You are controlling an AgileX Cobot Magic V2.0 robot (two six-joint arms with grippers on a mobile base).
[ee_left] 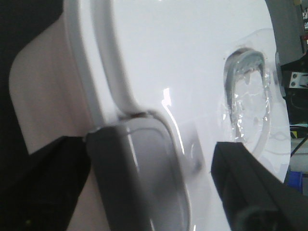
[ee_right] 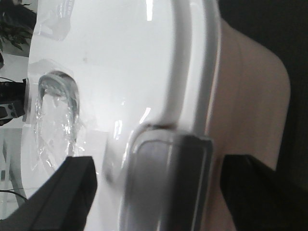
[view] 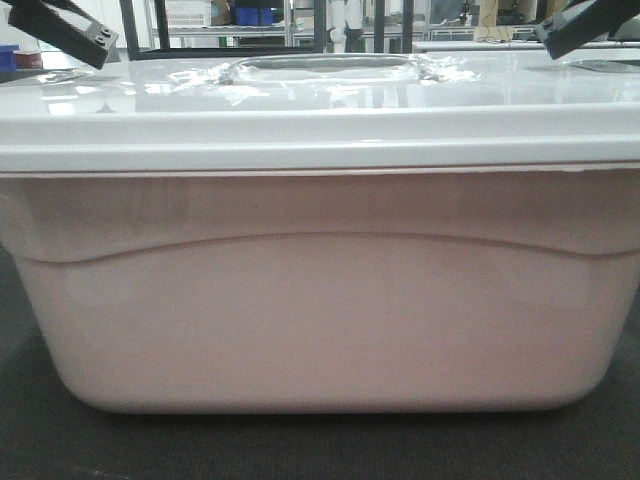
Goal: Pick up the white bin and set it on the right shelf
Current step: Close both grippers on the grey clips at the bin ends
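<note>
Two claws, one white bin (view: pixel 320 320), sitting close before us on the dark surface (view: pixel 60 440). Left gripper (ee_left: pixel 154 192) and right gripper (ee_right: pixel 159 192): both spread wide, one astride each end's grey clip (ee_left: pixel 139 168). We should close both evenly under the rim and lift level.

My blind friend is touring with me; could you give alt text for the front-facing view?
A white bin with pinkish walls and a glossy lid fills the frame. Dark left fingers and right fingers hover over the lid's two ends.
</note>
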